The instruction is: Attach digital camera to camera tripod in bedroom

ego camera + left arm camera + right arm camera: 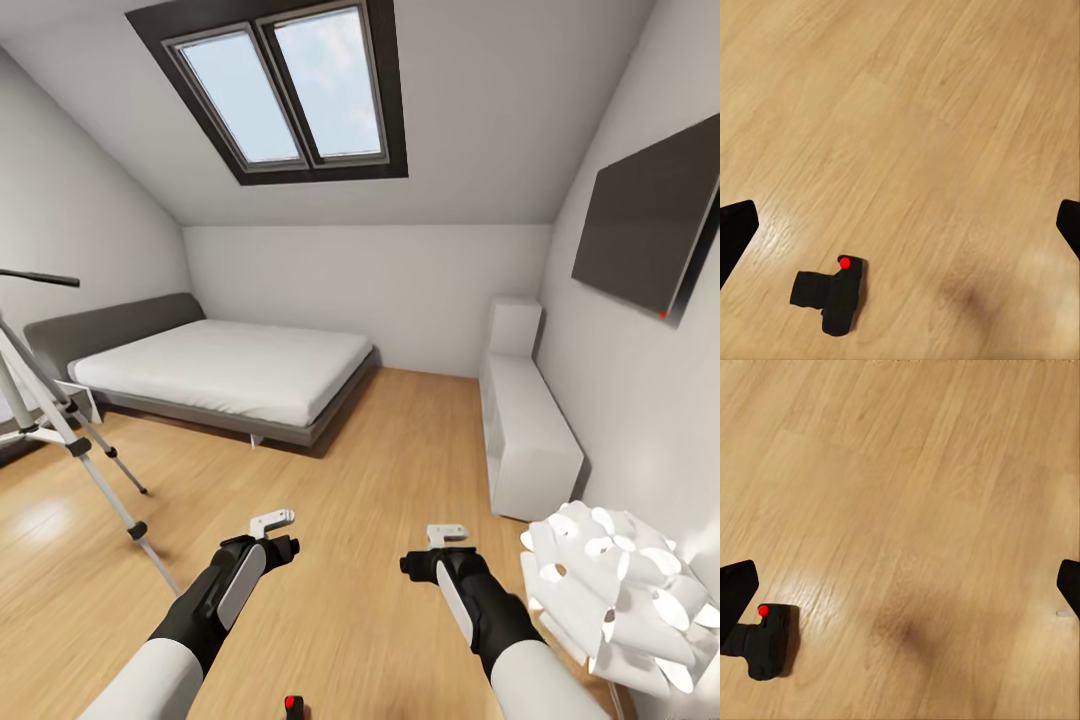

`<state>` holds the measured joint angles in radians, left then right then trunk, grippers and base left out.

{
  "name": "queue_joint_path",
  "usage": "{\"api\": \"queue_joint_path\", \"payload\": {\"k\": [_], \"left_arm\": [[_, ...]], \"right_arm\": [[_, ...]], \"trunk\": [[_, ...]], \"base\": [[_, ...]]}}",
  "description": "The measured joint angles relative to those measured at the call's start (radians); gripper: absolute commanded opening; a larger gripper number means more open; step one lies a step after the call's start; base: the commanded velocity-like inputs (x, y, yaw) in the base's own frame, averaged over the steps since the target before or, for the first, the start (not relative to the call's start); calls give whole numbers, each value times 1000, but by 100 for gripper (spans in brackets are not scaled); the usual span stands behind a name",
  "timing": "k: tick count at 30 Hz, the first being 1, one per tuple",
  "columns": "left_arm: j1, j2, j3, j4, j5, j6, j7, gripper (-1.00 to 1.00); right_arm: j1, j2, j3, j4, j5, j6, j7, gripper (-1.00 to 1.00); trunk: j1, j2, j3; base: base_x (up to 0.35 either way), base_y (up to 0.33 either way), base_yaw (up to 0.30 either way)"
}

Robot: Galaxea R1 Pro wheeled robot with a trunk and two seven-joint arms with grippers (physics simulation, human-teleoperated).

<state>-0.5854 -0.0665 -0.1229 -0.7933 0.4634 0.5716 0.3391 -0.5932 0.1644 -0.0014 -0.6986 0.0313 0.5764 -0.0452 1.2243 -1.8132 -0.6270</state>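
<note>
A: Bedroom [400, 290], head view. Low grey-framed bed [220, 375] with white mattress under the dark-framed skylight [290, 90]. Where's the tripod?

B: Camera tripod [70, 440] at the left edge, partly cut off. Silver legs with black joints stand on the wood floor [400, 480], black handle sticking out near the top. It's just beside the near corner of the bed.

A: And the digital camera [831, 292]?

B: Lying on the floor. From the left wrist it's black, red button up top, lens off to one side. The right wrist view has it too [766, 641], near one fingertip's edge. In the head view, a sliver with the red dot [293, 706] at the bottom edge, between the two arms.

A: Grippers?

B: Left gripper [272, 522] and right gripper [447, 534] both hang over bare floor, holding nothing. Each wrist view shows the dark fingertips [735, 232] at opposite edges, so both spread wide.

A: Right side of the room?

B: White cabinet [525, 430] along the wall, dark wall panel [650, 230] above, white petal-shaped lamp [615, 590] near the right arm.
</note>
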Motion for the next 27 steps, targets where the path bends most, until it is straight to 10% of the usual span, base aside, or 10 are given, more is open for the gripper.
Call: {"api": "queue_joint_path", "payload": {"k": [27], "left_arm": [[0,-3,-4,6,-11,-3,2,100]], "right_arm": [[0,3,0,31,7,-36,1,100]], "trunk": [[104,-189,-85]], "base": [[0,0,0]]}}
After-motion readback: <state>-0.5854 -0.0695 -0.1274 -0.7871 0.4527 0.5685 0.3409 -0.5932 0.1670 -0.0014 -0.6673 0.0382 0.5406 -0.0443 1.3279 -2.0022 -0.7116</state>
